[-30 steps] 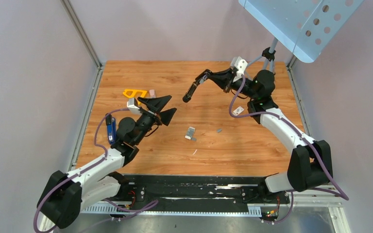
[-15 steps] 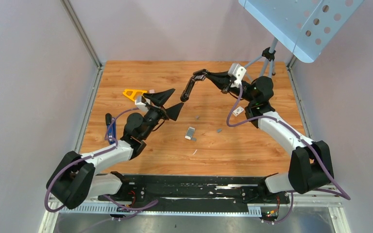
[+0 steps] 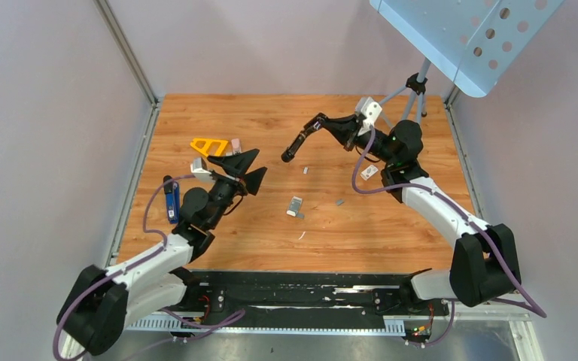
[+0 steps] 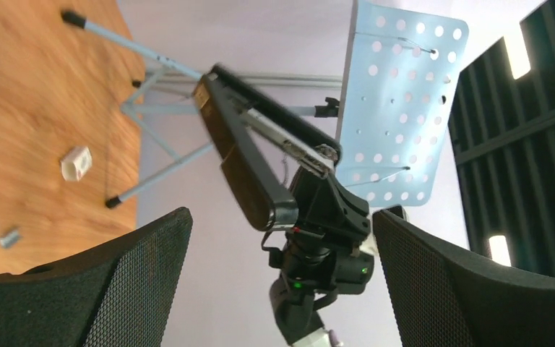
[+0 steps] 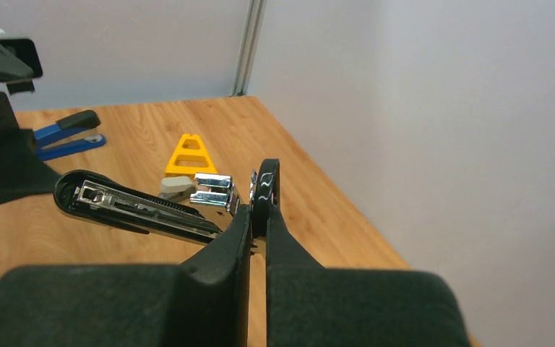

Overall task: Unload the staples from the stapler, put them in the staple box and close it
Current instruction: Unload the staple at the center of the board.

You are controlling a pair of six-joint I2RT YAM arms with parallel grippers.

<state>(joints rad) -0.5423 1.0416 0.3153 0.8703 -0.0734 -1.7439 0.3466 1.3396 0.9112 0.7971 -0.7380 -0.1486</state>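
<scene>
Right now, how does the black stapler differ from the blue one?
The black stapler is clamped in the right gripper above the table; the blue stapler lies on it near the left edge. The black stapler is hinged open, metal track showing; the blue stapler looks closed. Both are desk staplers.

The stapler (image 3: 301,140) sits in my right gripper (image 3: 333,125), above the far middle of the table (image 3: 391,233). My left gripper (image 3: 260,162) hangs to its left, apart from it. Just behind that gripper lies a triangular piece (image 3: 208,144). A second stapler (image 3: 171,201) lies near the left edge. A staple strip (image 3: 295,205) lies mid-table, between my arms.
</scene>
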